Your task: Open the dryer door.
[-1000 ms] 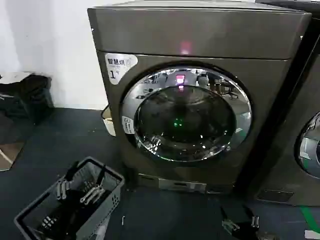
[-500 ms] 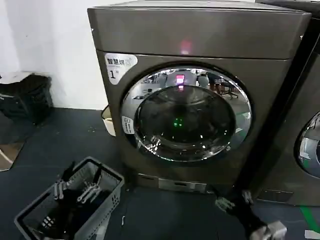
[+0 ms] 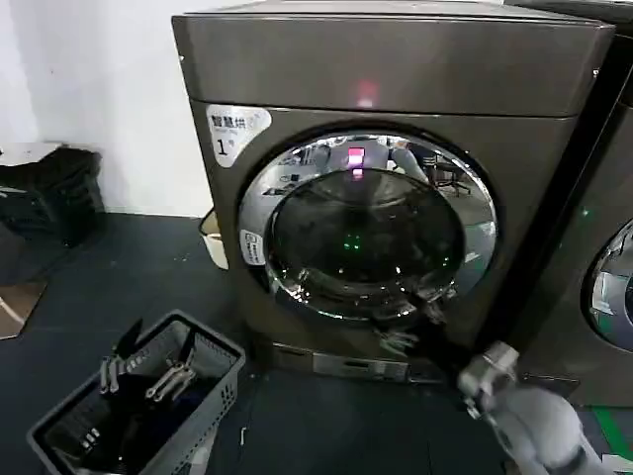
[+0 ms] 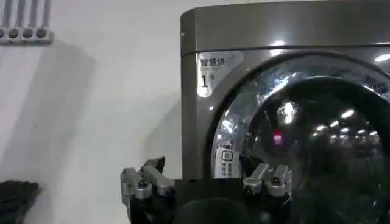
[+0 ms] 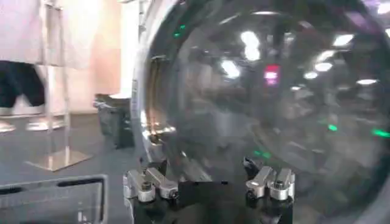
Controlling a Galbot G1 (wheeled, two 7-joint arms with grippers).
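Chrome-rimmed, the dryer door (image 3: 367, 228) sat shut on the dryer (image 3: 396, 69) in the head view, so opening remained; the right gripper (image 3: 415, 317) reached below the door's lower rim. The left gripper (image 4: 206, 182) hung spread and empty. The right gripper's fingers (image 5: 149, 182) stood parted, empty, near the glass.

**Right arm raised, left arm low**

The right arm reaches up from the lower right of the head view, its pale wrist housing leading to the right tool (image 3: 415, 315), held forward and high. In the right wrist view the right tool's 2 fingers (image 5: 149, 182) stand spread apart. The left tool (image 3: 148, 364) sits low on the robot's left, its 2 fingers (image 4: 143, 181) likewise parted, gripping nothing.
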